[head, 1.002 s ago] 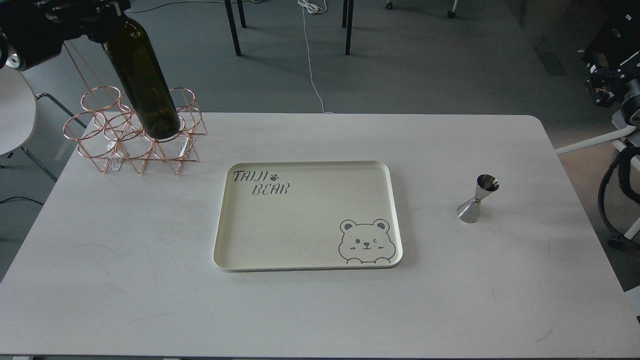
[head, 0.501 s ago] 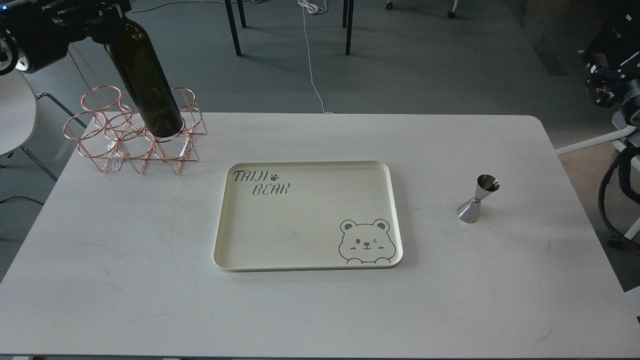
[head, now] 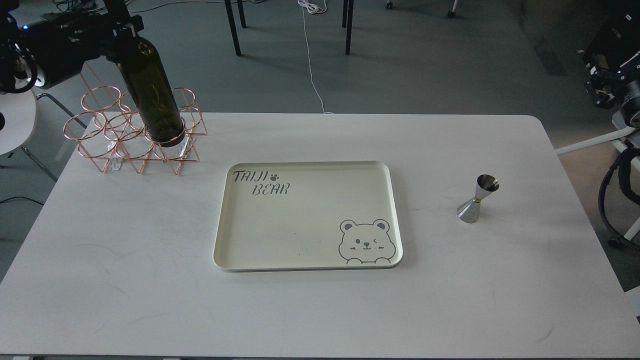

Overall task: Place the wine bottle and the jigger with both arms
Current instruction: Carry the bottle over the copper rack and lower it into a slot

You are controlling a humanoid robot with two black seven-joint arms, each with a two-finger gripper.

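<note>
The wine bottle [head: 150, 95] is dark olive-green and leans to the upper left, with its base inside a front ring of the copper wire rack [head: 125, 145] at the table's back left. My left gripper [head: 121, 36] is shut on the bottle's neck, which is hidden behind it. The jigger [head: 477, 199] is shiny steel and stands upright on the table at the right, apart from both arms. My right arm [head: 612, 75] shows only as dark parts at the right edge, off the table, and its fingers cannot be made out.
A cream tray [head: 225, 240] printed with a bear and "TAIJI BEAR" lies in the middle of the white table [head: 125, 300]. Black cables [head: 612, 200] hang at the right edge. A white chair [head: 15, 120] stands to the left, and table legs stand behind.
My left arm has moved right and down with the bottle. The bottle's base has sunk from above the rack into a front ring. The jigger and tray have not moved.
</note>
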